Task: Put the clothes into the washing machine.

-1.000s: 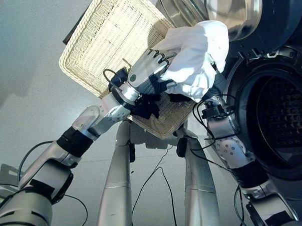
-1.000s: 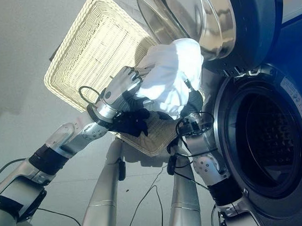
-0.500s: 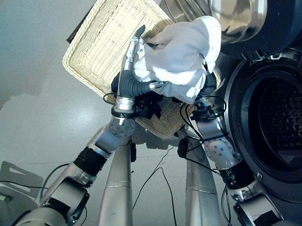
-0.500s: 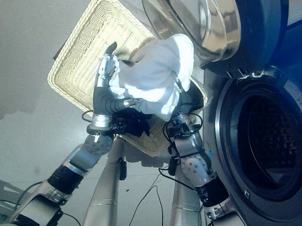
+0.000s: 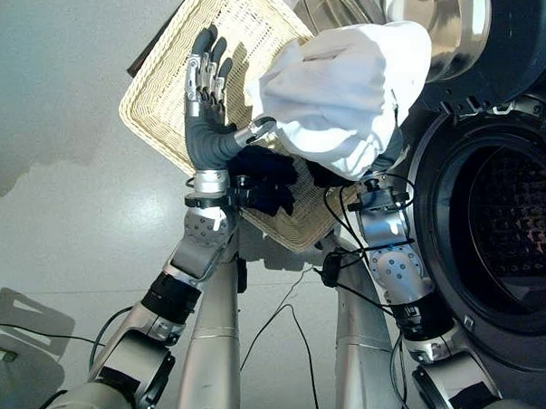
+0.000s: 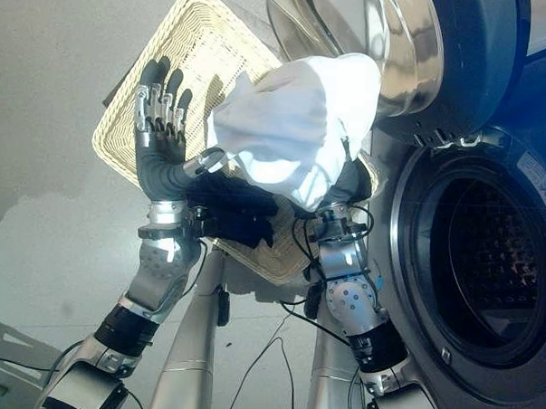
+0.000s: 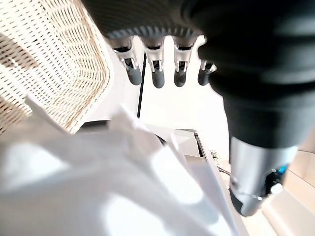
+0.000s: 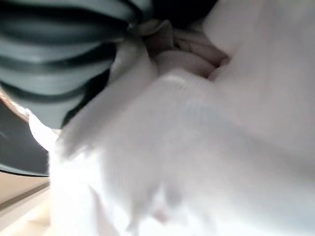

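Above the wicker basket [image 5: 216,66], in the left eye view, the left hand [image 5: 206,120] stood released, fingers [image 5: 203,70] straight, beside the white garment [image 5: 341,99] bunched, without a clear long axis, before the washing machine [image 5: 499,214]. In the right wrist view, cloth hid the right hand [image 8: 54,59]; its grip could not be told.

Laundry area: front-loading washing machine [image 5: 503,224], wicker basket [image 5: 178,101], grey floor [image 5: 55,204].

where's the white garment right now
In the left eye view the white garment is bunched up in the air over the wicker basket, beside the open left robot hand and just left of the washing machine's drum opening.
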You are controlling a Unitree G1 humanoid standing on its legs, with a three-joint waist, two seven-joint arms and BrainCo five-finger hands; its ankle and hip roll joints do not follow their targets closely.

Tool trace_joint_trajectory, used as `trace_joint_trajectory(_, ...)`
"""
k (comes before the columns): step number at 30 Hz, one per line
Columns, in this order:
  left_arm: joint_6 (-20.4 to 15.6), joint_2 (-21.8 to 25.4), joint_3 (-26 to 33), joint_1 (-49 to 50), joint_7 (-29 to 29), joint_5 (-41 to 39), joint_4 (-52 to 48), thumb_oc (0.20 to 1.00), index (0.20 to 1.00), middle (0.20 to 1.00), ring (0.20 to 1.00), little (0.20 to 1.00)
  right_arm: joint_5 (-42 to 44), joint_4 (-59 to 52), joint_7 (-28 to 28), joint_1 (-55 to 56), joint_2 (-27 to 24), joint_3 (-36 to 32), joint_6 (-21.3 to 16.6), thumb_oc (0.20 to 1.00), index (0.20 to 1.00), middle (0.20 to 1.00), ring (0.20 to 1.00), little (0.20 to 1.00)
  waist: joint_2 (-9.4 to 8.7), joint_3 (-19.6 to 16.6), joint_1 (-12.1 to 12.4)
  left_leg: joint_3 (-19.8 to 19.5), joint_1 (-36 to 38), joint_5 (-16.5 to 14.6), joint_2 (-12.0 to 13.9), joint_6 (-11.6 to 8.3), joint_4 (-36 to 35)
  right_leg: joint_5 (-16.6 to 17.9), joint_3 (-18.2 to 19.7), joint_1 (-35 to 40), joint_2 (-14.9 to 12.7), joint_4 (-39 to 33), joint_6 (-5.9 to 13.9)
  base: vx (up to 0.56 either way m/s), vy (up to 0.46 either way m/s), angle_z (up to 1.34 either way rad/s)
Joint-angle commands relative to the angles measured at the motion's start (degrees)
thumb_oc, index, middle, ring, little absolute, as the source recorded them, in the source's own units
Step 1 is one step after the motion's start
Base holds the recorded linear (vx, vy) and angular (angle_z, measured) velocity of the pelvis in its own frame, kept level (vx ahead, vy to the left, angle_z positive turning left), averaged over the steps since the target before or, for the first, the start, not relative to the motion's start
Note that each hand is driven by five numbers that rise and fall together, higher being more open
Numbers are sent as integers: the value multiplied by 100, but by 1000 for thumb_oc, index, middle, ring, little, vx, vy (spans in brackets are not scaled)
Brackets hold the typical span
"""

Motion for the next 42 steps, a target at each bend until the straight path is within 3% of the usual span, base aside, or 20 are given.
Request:
trace_joint_trajectory(1, -414, 24, 201, -176, -9, 87, -428, 1000, 1000, 1000, 1000, 1000, 388, -610, 675, -91, 34, -254, -347, 200, 200, 200, 200, 200, 152, -57, -171, 333, 30, -640, -437, 166, 597, 1952, -281, 541, 244, -2283, 684, 0, 0, 0)
trace_joint_trajectory(10, -459, 280, 458, -272, 392, -108, 283, 1000, 1000, 1000, 1000, 1000, 978, -16, 1112, -110, -217, -772, -653, 200, 200, 200, 200, 200, 152, -57, -197, 375, 70, -691, -393, 124, 663, 1942, -277, 580, 223, -2252, 700, 0, 0, 0)
trace_joint_trajectory(18, -416, 552, 454, -529, 1017, -212, 1477, 1000, 1000, 1000, 1000, 1000, 1235, 1443, 1261, -156, -762, -940, -85, 200, 200, 200, 200, 200, 135, -57, -262, 428, 99, -711, -328, 60, 720, 1935, -232, 596, 228, -2226, 721, 1, 8, 0)
trace_joint_trajectory(22, -466, 607, 432, -574, 1091, -231, 1800, 1000, 1000, 1000, 1000, 1000, 1412, 1908, 1334, -150, -893, -980, 19, 200, 200, 200, 200, 200, 133, -57, -277, 439, 108, -710, -314, 55, 713, 1936, -215, 605, 247, -2236, 720, 0, 9, 0)
trace_joint_trajectory(27, -685, 716, 328, -833, 1383, -375, 2776, 1000, 1000, 1000, 1000, 1000, 1873, 3597, 1478, -172, -1266, -968, 415, 200, 200, 200, 200, 200, 127, -57, -347, 513, 90, -679, -240, 29, 660, 1951, -159, 573, 309, -2272, 700, -3, 47, -3)
trace_joint_trajectory(32, -750, 854, 260, -958, 1493, -469, 3056, 1000, 1000, 1000, 1000, 1000, 2081, 4248, 1406, -92, -1418, -899, 569, 200, 200, 200, 200, 200, 111, -57, -398, 563, 60, -660, -205, 23, 637, 1963, -111, 535, 347, -2301, 667, -1, 42, -8)
trace_joint_trajectory(39, -798, 858, 204, -1115, 1564, -476, 3298, 1000, 1000, 1000, 1000, 1000, 2211, 4854, 1147, -140, -1424, -1036, 412, 200, 200, 200, 200, 200, 131, -57, -413, 575, 23, -663, -196, 27, 661, 1931, -77, 497, 375, -2275, 633, 0, 23, -6)
trace_joint_trajectory(41, -798, 887, 180, -1199, 1568, -533, 3422, 1000, 1000, 1000, 1000, 1000, 2365, 5150, 792, -241, -1430, -1228, 233, 200, 200, 200, 200, 200, 137, -57, -413, 570, 29, -674, -188, 23, 666, 1917, -60, 507, 387, -2273, 623, 0, 0, 0)
trace_joint_trajectory(42, -777, 886, 177, -1221, 1586, -518, 3476, 1000, 1000, 1000, 1000, 1000, 2446, 5271, 584, -271, -1453, -1369, -29, 200, 200, 200, 200, 200, 140, -57, -407, 569, 28, -679, -182, 23, 684, 1905, -60, 512, 389, -2254, 622, 0, 0, 0)
